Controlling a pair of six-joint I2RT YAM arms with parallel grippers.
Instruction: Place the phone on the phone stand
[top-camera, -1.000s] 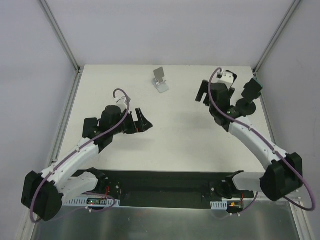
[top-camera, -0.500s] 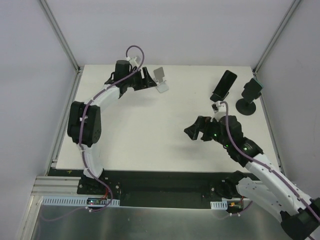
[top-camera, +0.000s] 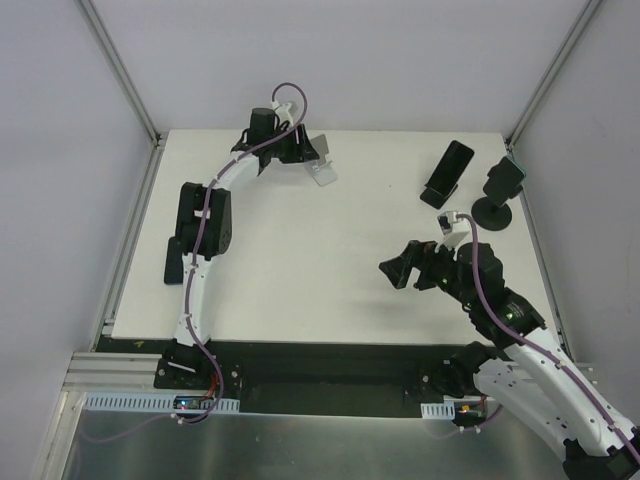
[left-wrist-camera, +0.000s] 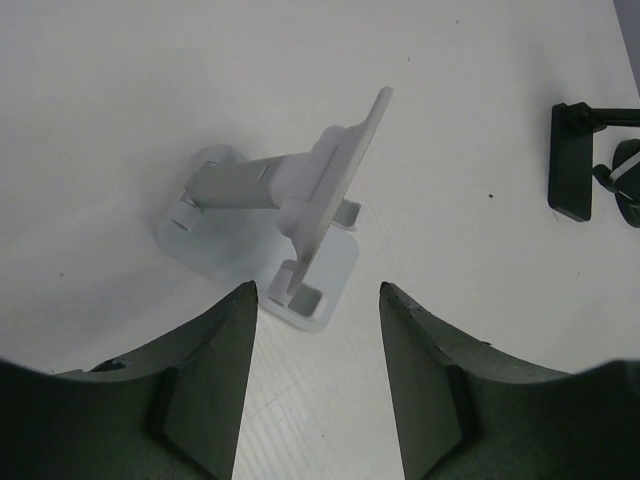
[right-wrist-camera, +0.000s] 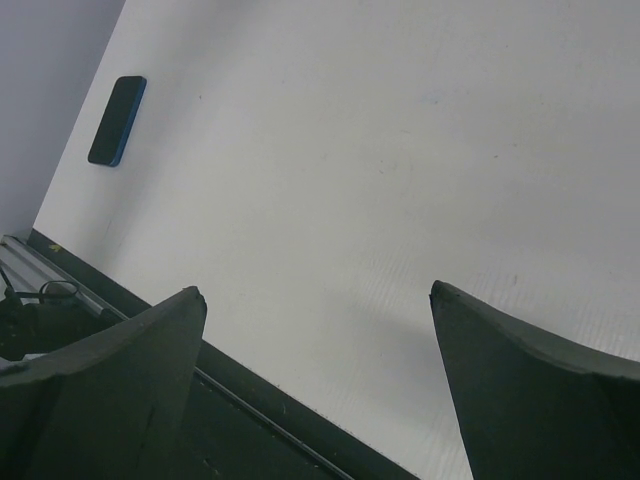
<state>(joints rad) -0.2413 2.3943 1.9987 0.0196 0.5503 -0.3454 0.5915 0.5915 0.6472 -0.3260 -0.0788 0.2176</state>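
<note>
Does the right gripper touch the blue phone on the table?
Apart. Right wrist view: bare table lies between the blue phone and the right gripper.

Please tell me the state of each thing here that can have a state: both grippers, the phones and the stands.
left gripper: open, holding nothing, fingers close to the white stand.
right gripper: open, holding nothing.
white phone stand: upright, empty.
blue phone: lying flat, not held.
black phone: propped up on a black stand.
</note>
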